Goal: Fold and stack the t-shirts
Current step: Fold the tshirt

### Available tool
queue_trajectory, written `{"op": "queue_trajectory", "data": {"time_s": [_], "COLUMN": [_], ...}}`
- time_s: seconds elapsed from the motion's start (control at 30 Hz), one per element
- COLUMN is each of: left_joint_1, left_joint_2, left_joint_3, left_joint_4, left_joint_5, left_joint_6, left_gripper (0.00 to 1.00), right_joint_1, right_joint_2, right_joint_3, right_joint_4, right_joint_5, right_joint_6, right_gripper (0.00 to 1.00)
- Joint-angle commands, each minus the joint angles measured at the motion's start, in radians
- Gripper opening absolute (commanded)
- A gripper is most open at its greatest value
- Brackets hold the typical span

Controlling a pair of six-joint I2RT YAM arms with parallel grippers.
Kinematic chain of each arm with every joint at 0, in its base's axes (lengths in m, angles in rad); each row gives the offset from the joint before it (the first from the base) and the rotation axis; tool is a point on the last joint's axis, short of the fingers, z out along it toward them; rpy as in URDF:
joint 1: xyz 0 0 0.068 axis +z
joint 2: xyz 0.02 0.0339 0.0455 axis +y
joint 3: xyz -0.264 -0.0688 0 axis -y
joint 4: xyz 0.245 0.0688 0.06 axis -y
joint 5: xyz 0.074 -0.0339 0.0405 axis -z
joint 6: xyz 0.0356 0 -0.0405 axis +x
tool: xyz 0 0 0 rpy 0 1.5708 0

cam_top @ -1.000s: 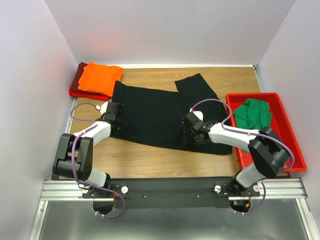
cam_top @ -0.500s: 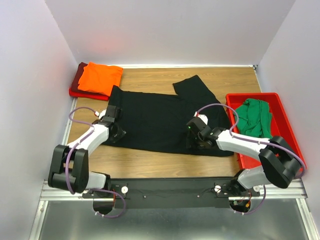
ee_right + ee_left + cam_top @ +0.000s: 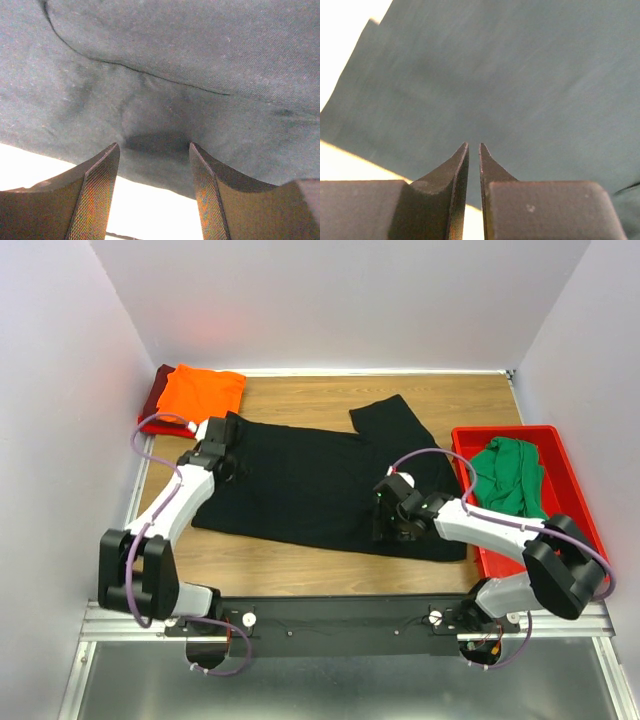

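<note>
Right now the right gripper (image 3: 392, 523) hangs partly open over the black t-shirt (image 3: 310, 480), nothing between its jaws. Farther back, the left gripper (image 3: 226, 443) is nearly closed above the shirt's left side; whether it pinches cloth I cannot tell. A thin pinch could slip, undoing the spread beside the orange t-shirt (image 3: 203, 392).

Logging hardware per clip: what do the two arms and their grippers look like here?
Both arms have white link shells with chunky black joint housings, and a purple cable loops along each. The left gripper and right gripper are black. Close up, the left fingers are smooth dark blades tapering to thin tips; the right fingers are broader, with finely cross-hatched inner pads.
</note>
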State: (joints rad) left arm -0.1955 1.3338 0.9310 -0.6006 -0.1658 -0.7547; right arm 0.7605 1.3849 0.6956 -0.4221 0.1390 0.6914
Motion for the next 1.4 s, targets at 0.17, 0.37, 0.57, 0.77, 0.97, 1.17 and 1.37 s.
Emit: {"op": "queue_trajectory", "data": {"time_s": [0.17, 0.37, 0.57, 0.77, 0.97, 1.17, 1.37], "left_joint_1": [0.010, 0.027, 0.044, 0.051, 0.054, 0.056, 0.065], "left_joint_2": [0.191, 0.266, 0.289, 0.203, 0.069, -0.002, -0.094], "left_joint_3": [-0.001, -0.041, -0.144, -0.270, -0.317, -0.307, -0.273], "left_joint_4": [0.278, 0.389, 0.433, 0.430, 0.381, 0.317, 0.253], "left_joint_5": [-0.014, -0.014, -0.005, 0.005, 0.014, 0.022, 0.003], "left_joint_6": [-0.089, -0.112, -0.152, -0.213, -0.242, -0.235, -0.212], "left_gripper": [0.21, 0.24, 0.24, 0.24, 0.24, 0.25, 0.25], "right_joint_1": [0.011, 0.014, 0.014, 0.014, 0.034, 0.071, 0.134], "right_joint_2": [0.135, 0.341, 0.446, 0.502, 0.494, 0.439, 0.375], "right_joint_3": [0.340, 0.490, 0.535, 0.498, 0.435, 0.377, 0.328], "right_joint_4": [-0.052, 0.019, 0.080, 0.111, 0.117, 0.118, 0.109], "right_joint_5": [0.045, 0.039, 0.062, 0.079, 0.068, 0.033, -0.022], "right_joint_6": [-0.081, -0.147, -0.159, -0.162, -0.170, -0.159, -0.129], "right_gripper": [0.65, 0.65, 0.65, 0.65, 0.66, 0.65, 0.66]}}
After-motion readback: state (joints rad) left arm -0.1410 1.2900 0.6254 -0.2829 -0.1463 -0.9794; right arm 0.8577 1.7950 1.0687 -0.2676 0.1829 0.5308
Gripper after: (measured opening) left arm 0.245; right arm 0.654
